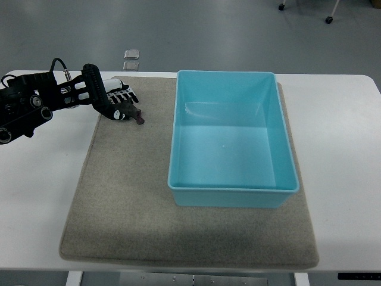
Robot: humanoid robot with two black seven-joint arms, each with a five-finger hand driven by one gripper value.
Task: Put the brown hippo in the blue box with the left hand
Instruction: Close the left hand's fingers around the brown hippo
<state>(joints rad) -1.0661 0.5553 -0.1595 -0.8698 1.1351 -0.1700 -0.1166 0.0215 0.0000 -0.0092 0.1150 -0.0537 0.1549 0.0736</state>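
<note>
The brown hippo [133, 114] is a small dark toy lying on the grey mat [131, 196] near its far left corner. My left hand [121, 103] reaches in from the left edge and sits right against the hippo. Its pale fingers [127, 95] are stretched out just beyond the toy and the dark thumb is on the toy's left side. The fingers look spread rather than closed round it. The hand hides part of the hippo. The blue box [232, 190] stands open and empty on the mat to the right, about a hand's width from the toy. My right arm does not show.
The mat lies on a white table [339, 137]. Two small clear squares [131, 59] lie on the floor beyond the table's far edge. Chair castors [328, 19] show at the top right.
</note>
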